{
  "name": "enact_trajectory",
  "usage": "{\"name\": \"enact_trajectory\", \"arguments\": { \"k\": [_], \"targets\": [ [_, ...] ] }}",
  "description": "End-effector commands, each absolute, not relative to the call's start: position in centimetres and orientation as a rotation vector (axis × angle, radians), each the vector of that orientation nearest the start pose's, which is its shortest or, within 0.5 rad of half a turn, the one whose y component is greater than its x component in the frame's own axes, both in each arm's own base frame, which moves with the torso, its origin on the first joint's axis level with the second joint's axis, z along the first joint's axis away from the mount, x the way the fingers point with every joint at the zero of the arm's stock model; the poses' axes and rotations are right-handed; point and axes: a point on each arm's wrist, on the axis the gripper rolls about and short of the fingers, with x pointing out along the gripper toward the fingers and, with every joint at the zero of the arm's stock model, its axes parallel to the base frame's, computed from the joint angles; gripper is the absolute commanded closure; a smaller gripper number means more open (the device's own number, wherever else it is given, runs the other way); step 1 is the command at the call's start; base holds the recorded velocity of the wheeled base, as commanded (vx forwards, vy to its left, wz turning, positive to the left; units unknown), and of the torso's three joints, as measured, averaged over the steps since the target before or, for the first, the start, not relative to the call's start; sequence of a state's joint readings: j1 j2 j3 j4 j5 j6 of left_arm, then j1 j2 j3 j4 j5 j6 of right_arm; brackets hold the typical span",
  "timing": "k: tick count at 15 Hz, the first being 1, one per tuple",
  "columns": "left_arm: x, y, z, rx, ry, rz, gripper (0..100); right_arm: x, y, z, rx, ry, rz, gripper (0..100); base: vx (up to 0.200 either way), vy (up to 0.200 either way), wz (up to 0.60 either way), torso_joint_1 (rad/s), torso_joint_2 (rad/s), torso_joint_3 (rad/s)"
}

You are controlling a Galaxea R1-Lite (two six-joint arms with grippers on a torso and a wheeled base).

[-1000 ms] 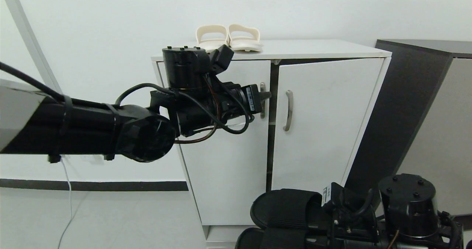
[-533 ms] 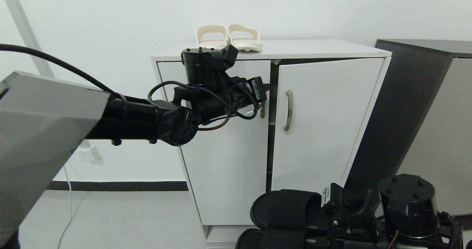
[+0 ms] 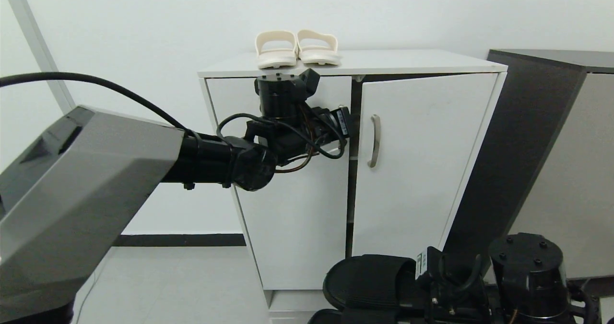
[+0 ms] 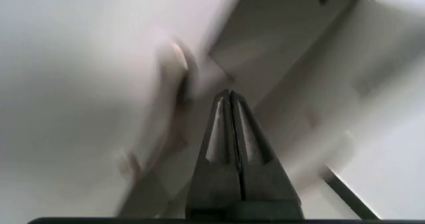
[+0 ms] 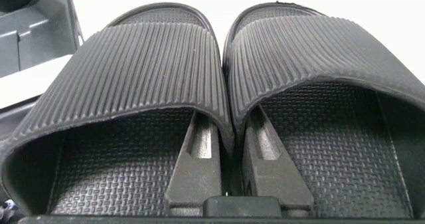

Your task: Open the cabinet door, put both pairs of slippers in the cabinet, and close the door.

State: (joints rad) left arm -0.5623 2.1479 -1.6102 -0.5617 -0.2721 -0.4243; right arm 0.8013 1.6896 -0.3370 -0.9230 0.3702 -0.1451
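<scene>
Cabinet (image 3: 407, 61): one unit with two doors, a dark gap between them.

**Head view**
- The left gripper (image 3: 346, 121) is at the gap, against the inner edge of the left door (image 3: 292, 218). Its fingertips are hidden here.
- The right door (image 3: 412, 170) carries one visible handle, the right handle (image 3: 374, 140).
- One pair of white slippers (image 3: 296, 49), two pieces, rests on the cabinet top near its front edge, directly above the left gripper.
- One pair of black slippers (image 3: 369, 281), two pieces, is held by the right gripper (image 3: 427, 278) low in front of the cabinet, below the right door.

**Left wrist view**
- The left gripper's fingers (image 4: 219, 137) are pressed together with nothing between them.
- They point into the gap just beside the left handle (image 4: 169, 91), which is blurred.

**Right wrist view**
- One finger (image 5: 196, 157) of the right gripper sits inside each black slipper.
- The fingers are clamped on the two adjoining side walls.

**Hazards (judgement)**
- The left fingers grip nothing. If they lever at the door edge, they can slip off and the door may not open.
- The left wrist is close under the cabinet top. An upward move can knock the white slippers off.
- The black pair hangs from a thin wall pinch. A jolt can tilt or drop it.
- An opening door can strike the held pair.

**Count:** one cabinet, two doors, two handles, two grippers, four slippers.
</scene>
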Motion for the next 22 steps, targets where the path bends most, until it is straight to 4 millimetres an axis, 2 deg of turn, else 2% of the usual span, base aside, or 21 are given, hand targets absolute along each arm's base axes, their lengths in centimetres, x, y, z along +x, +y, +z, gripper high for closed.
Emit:
{"name": "enact_trajectory", "arguments": {
  "k": [1,4,6,8,9,10,13,14,15,16,17,18,20,22],
  "targets": [
    [36.5,-26.2,22.7,-0.398,0.166,-0.849,100,15.8,17.9,10.1,-0.225,0.363,1.196,100,-0.2,0.0,0.0,0.007,0.0,0.002],
    [32.1,-28.9,22.2,-0.405,0.117,-0.959,100,15.7,17.9,10.0,-0.229,0.367,1.201,100,-0.2,0.0,0.0,-0.004,0.0,0.001],
    [31.0,-29.1,22.4,-0.407,0.111,-0.982,100,15.6,18.0,10.0,-0.229,0.365,1.206,100,-0.2,0.0,0.0,0.002,0.0,-0.002],
    [31.0,-28.5,23.0,-0.412,0.089,-0.958,100,15.6,18.0,10.1,-0.227,0.361,1.202,100,0.0,0.0,0.0,0.0,0.0,0.0],
    [30.8,-27.3,23.6,-0.414,0.085,-0.898,100,15.8,18.0,10.1,-0.223,0.361,1.191,100,0.0,0.0,0.0,0.0,0.0,0.0],
    [29.5,-25.5,24.4,-0.405,0.119,-0.857,100,16.4,17.9,10.4,-0.217,0.35,1.165,100,0.0,0.0,0.0,0.0,0.0,0.0],
    [22.6,-17.9,27.7,-0.289,0.219,-0.764,100,18.5,17.5,10.4,-0.163,0.371,1.07,100,0.0,0.0,0.0,0.0,0.0,0.0],
    [20.8,-16.3,28.3,-0.28,0.206,-0.73,100,18.8,17.5,10.5,-0.152,0.372,1.059,100,0.0,0.0,0.0,0.0,0.0,0.0],
    [17.2,-13.3,28.6,-0.271,0.192,-0.645,100,19.2,17.7,10.8,-0.15,0.353,1.034,100,0.0,0.0,0.0,0.0,0.0,0.0],
    [14.8,-11.3,28.2,-0.233,0.185,-0.57,100,19.6,18.0,11.1,-0.153,0.34,0.985,100,0.0,0.0,0.0,0.0,0.0,0.0],
    [13.6,-10.2,27.8,-0.198,0.176,-0.529,100,19.9,18.1,11.0,-0.153,0.343,0.954,100,0.0,0.0,0.0,0.0,0.0,0.0],
    [10.4,-7.1,26.2,-0.13,0.155,-0.418,100,20.4,18.4,11.1,-0.129,0.347,0.891,100,0.0,0.0,0.0,0.0,0.0,0.0],
    [7.6,-3.5,24.3,-0.104,0.132,-0.25,100,20.6,18.5,11.0,-0.117,0.353,0.878,100,0.0,0.0,0.0,0.0,0.0,0.0],
    [4.4,-0.9,22.5,-0.129,0.053,-0.048,100,20.7,18.4,11.1,-0.118,0.35,0.874,100,0.0,0.0,0.0,0.0,0.0,0.0]
  ]
}}
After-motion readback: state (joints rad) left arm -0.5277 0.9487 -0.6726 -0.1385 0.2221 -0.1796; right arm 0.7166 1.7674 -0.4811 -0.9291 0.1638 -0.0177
